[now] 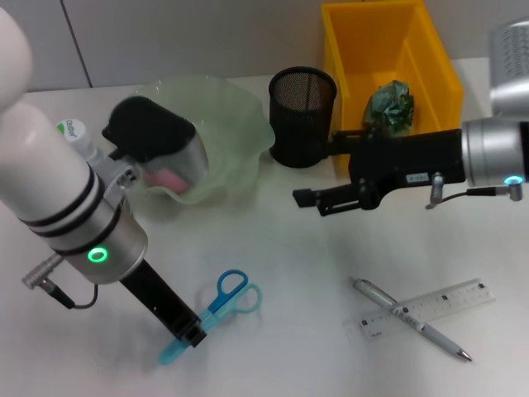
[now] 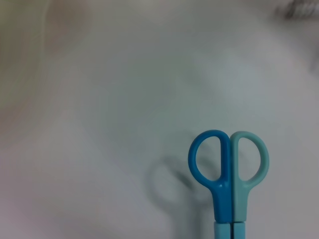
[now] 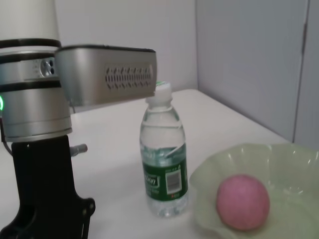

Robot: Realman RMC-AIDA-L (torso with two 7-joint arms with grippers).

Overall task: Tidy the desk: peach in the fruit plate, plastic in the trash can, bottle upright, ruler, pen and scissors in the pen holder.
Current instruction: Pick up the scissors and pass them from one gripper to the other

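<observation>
Head view puts the pink peach point(image 1: 169, 176) in the pale green wavy plate point(image 1: 240, 132), crumpled green plastic point(image 1: 390, 107) in the yellow bin point(image 1: 347, 50) and the clear water bottle point(image 3: 164, 159) upright, while the left gripper point(image 1: 188, 331) clamps the blue scissors point(image 1: 227, 302) at lower left (silver pen point(image 1: 409, 318) and clear ruler point(image 1: 430, 308) wait lower right; the right gripper point(image 1: 318, 201) hangs open mid-frame beside the empty black mesh holder point(image 1: 302, 103)).

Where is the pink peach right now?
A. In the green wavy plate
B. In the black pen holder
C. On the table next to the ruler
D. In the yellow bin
A. The peach sits inside the pale green fruit plate, next to the upright bottle.
</observation>
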